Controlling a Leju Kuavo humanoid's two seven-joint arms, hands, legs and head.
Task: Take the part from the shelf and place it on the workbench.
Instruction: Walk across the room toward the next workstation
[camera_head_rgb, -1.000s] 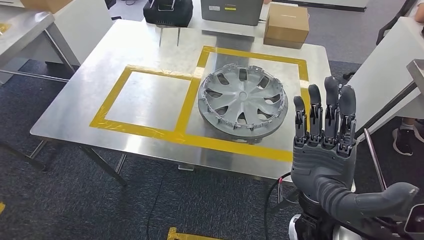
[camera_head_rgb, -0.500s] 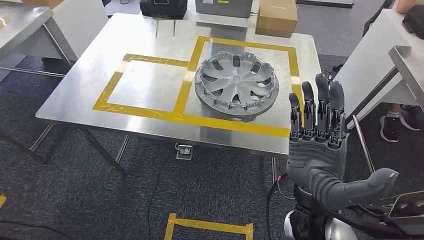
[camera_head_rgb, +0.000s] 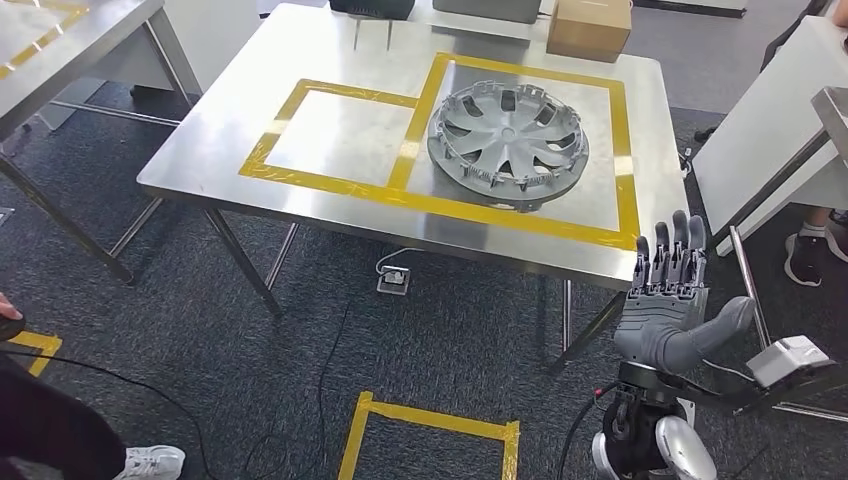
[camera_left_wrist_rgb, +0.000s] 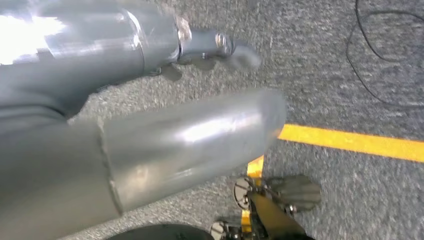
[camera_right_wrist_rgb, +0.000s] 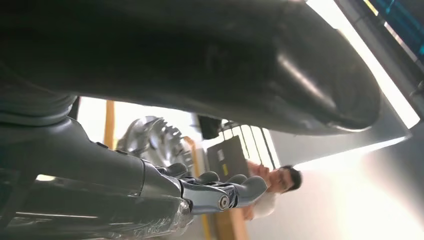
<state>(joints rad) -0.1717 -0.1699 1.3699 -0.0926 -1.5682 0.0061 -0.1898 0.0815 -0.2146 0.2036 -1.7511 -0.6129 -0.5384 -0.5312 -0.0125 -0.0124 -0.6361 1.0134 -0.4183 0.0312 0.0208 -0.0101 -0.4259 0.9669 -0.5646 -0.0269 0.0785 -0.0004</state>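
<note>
So compared with a second ago our whole head view has slid: the workbench (camera_head_rgb: 300, 215) now sits higher and further off, and more carpet and its legs show, so that's the camera moving, not the stuff on it. The hubcap (camera_head_rgb: 508, 146) hasn't budged relative to the table; it lies flat inside the right yellow tape square (camera_head_rgb: 520, 215), same as before. Our right hand (camera_head_rgb: 672, 300) looks smaller and lower now, off the near right corner of the bench, well apart from the hubcap. It's wide open, fingers straight up, thumb out to the side, holding and touching nothing. Our left hand (camera_left_wrist_rgb: 150, 100) hangs over the carpet near a yellow floor line (camera_left_wrist_rgb: 350, 142); it's open and holding nothing.
</note>
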